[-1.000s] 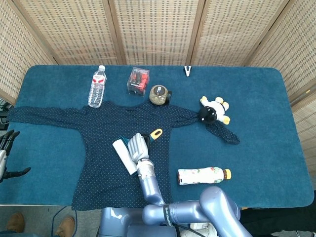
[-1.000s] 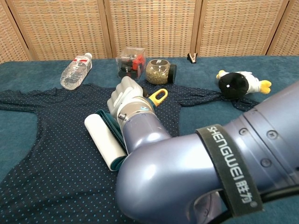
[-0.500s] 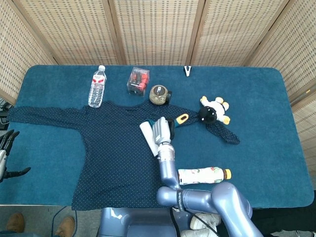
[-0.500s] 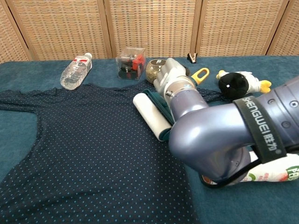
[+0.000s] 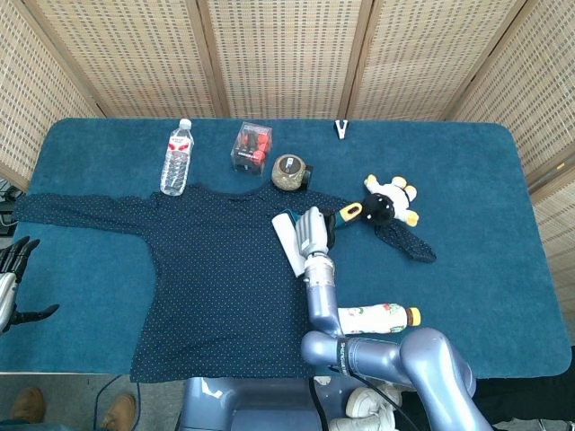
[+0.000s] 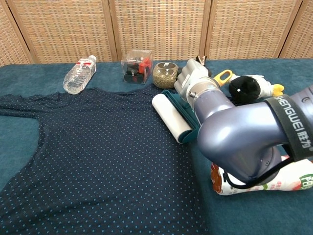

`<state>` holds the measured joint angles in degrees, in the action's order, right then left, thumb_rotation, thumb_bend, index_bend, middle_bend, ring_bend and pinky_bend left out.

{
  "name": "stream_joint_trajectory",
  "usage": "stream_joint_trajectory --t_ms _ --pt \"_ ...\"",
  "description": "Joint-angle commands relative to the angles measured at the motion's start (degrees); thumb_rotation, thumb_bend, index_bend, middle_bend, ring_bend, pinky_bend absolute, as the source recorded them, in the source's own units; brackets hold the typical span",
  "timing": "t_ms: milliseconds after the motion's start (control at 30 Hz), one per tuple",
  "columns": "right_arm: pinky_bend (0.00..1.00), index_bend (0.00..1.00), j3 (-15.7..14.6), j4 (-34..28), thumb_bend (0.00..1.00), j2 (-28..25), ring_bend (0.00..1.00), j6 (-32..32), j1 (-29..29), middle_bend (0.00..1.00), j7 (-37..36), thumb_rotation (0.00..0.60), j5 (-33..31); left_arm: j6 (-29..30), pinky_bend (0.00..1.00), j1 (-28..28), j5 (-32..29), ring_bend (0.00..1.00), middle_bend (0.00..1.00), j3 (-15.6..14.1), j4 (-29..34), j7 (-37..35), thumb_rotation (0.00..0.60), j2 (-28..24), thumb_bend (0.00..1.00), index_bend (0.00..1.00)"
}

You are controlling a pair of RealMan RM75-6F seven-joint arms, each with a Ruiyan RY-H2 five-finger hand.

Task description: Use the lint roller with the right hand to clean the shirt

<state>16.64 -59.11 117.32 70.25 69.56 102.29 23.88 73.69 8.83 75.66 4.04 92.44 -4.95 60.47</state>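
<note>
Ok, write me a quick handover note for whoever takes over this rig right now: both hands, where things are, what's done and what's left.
Right hand grips the white lint roller with the yellow-looped handle, its roll lying on the dark blue dotted shirt near the shirt's right edge.
Left hand is idle at the table's left edge, holding nothing.
Shirt lies spread flat on the blue table cloth.
Done: roller is grasped and on the fabric.
Left: how much is cleaned cannot be told; cover the rest, including both sleeves.

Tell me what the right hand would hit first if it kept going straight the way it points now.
Probably the glass jar. The right hand, gripping the lint roller, points toward the table's far edge; the jar lies slightly left of that line, so it might pass by.
</note>
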Motion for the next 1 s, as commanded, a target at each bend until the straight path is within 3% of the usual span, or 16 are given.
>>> stream_joint_trajectory --t_ms 33,500,833,900,967,1000 --pt "1.00 0.72 0.45 -0.92 0.90 0.88 1.00 0.03 0.87 1.00 0.26 0.600 0.47 -0.11 0.00 0.03 -0.01 0.00 0.00 -0.02 -0.07 -0.13 0.600 -0.01 0.00 0.00" --pt "1.00 0.72 3.12 -3.75 0.90 7.90 1.00 1.68 6.33 1.00 3.46 0.600 1.20 -0.09 0.00 -0.13 0.21 0.00 0.00 -0.03 -0.50 -1.65 0.600 -0.37 0.00 0.00" --pt "1.00 0.71 4.66 -3.55 0.88 9.35 1.00 1.89 7.39 1.00 3.06 0.600 1.61 0.13 0.00 -0.28 0.47 0.00 0.00 -0.05 -0.57 -2.39 0.600 -0.64 0.00 0.00" --pt "1.00 0.65 4.66 -3.62 0.78 9.05 1.00 2.04 6.94 1.00 2.55 0.600 1.67 0.18 0.00 -0.31 0.55 0.00 0.00 -0.05 -0.57 -2.52 0.600 -0.70 0.00 0.00" --pt "1.00 0.46 4.70 -4.14 0.53 8.50 1.00 2.26 6.01 1.00 1.59 0.600 1.53 0.27 0.00 -0.36 0.70 0.00 0.00 -0.09 -0.55 -2.69 0.600 -0.75 0.00 0.00" --pt "1.00 0.31 4.63 -4.99 0.32 7.56 1.00 2.87 4.67 1.00 0.66 0.600 1.16 0.41 0.00 -0.41 0.94 0.00 0.00 -0.16 -0.45 -2.78 0.600 -0.81 0.00 0.00"
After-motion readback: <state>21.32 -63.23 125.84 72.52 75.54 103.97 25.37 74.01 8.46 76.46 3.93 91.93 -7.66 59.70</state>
